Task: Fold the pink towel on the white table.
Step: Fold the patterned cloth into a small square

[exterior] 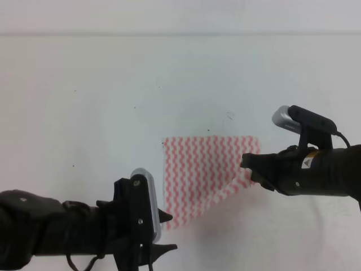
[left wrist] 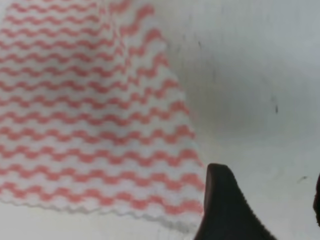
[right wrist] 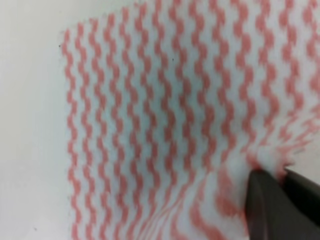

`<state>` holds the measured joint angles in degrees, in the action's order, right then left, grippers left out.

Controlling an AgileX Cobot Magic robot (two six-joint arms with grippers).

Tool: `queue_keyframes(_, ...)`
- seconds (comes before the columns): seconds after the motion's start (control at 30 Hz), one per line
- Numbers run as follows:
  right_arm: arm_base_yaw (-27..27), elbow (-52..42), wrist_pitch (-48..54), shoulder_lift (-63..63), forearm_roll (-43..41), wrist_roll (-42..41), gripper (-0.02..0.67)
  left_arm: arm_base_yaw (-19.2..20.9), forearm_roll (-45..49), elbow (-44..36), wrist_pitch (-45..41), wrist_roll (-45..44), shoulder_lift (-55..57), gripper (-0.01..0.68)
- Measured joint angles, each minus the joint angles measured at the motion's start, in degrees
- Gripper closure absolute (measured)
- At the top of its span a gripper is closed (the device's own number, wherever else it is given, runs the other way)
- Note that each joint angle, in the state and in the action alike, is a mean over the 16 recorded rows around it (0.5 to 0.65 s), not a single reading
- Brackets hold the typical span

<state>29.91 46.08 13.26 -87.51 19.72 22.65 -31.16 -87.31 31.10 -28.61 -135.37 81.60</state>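
The pink towel [exterior: 206,175] lies on the white table [exterior: 84,101] near the middle, its lower right edge pulled up into a slant. My right gripper [exterior: 249,168] is shut on the towel's right corner; in the right wrist view the dark fingers [right wrist: 267,205] pinch bunched cloth [right wrist: 165,125]. My left gripper [exterior: 168,231] stands open just beside the towel's lower left corner. In the left wrist view one finger [left wrist: 225,210] sits at the towel's [left wrist: 90,110] near corner, with only bare table [left wrist: 250,75] between the fingers.
Small dark specks dot the table, and a scuff mark [exterior: 230,116] lies beyond the towel. The table's far edge [exterior: 180,35] runs across the top of the high view.
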Motion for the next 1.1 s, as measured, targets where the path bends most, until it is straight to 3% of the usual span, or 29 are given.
queue_keyframes(0.6,0.0,0.0,-0.7,0.1,0.2,0.0,0.665,0.0,-11.8,0.1,0.3,-12.9,7.5,0.332)
queue_keyframes(1.1,0.0,0.0,-1.1,0.0,0.2,-0.1,0.665,0.0,-12.9,1.1,3.7,-17.2,11.9,0.332)
